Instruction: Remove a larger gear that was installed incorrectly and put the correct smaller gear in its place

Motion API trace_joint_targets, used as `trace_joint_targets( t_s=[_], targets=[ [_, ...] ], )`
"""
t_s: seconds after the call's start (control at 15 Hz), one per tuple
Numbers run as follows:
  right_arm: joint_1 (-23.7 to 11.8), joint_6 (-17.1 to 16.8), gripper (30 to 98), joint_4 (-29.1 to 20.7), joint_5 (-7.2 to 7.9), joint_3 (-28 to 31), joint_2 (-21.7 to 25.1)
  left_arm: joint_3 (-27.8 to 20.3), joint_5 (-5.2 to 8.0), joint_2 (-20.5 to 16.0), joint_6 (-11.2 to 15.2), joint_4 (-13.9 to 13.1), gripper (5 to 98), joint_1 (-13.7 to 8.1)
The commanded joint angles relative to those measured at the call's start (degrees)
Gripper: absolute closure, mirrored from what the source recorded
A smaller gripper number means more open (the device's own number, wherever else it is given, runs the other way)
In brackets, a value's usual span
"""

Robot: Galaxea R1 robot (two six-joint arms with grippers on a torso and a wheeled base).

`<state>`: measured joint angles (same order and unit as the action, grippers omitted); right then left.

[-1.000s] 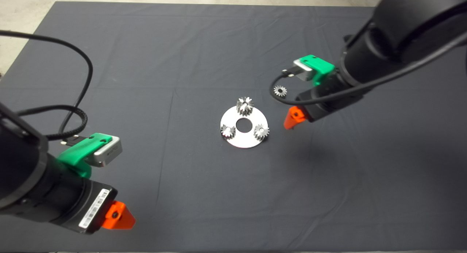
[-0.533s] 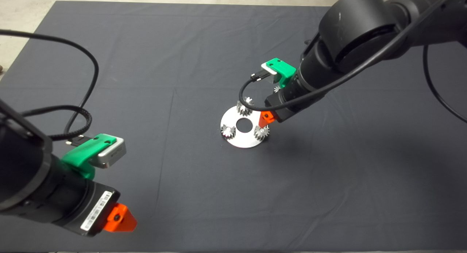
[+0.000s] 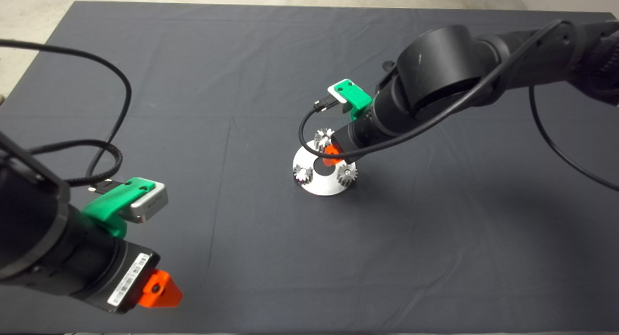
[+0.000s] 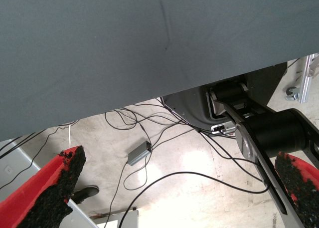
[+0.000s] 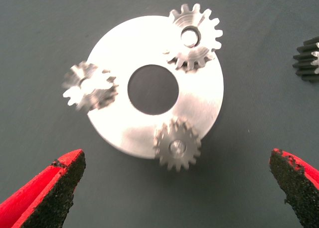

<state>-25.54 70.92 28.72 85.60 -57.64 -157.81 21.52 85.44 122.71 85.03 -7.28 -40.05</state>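
Observation:
The larger gear (image 3: 323, 136) with long splayed teeth sits on a silver disc (image 3: 323, 186), on its far side. In the right wrist view the larger gear (image 5: 194, 36) is on the same disc (image 5: 199, 106). The smaller dark-grey gear (image 5: 309, 58) lies on the mat beside the disc; my right arm hides it in the head view. My right gripper (image 3: 331, 155) hovers just above the disc, and in the right wrist view it (image 5: 175, 157) is open and empty, its fingers wide apart. My left gripper (image 3: 159, 289) is parked at the lower left, and the left wrist view (image 4: 179, 158) shows it open.
Two brighter small gears (image 3: 302, 173) (image 3: 346, 174) sit on the disc's near side. The disc has a round centre hole (image 5: 153, 88). The left wrist view shows the mat's edge, floor cables (image 4: 149, 138) and a black machine base (image 4: 259, 128).
My right arm has swung left from beside the disc to above it. It now covers the smaller gear in the head view. The left arm has barely moved.

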Motion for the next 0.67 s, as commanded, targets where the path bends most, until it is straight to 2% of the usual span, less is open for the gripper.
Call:
trace_joint_targets(
  t_s=[0.0,0.13,0.47,0.53,0.6],
  targets=[
    [-0.39,-0.17,30.8,5.16,-0.15,-1.87,-0.27,-0.70,-0.37,-0.05,-0.04,-0.54,6.0,-0.91],
    [0.11,-0.26,30.8,6.85,-0.11,-3.49,-0.18,-0.70,-0.37,0.04,-0.04,-0.54,6.0,-0.91],
    [0.84,-0.09,30.8,7.14,-0.18,-5.99,-0.36,-0.79,-0.37,-0.05,-0.04,-0.54,6.0,-0.91],
    [0.93,-0.02,30.8,7.86,-0.91,-6.66,-0.36,-0.79,-0.37,-0.05,-0.04,-0.54,6.0,-0.91],
    [1.41,0.00,30.8,8.88,-2.48,-6.95,-0.31,-0.79,-0.37,-0.05,-0.04,-0.54,6.0,-0.91]
  ],
)
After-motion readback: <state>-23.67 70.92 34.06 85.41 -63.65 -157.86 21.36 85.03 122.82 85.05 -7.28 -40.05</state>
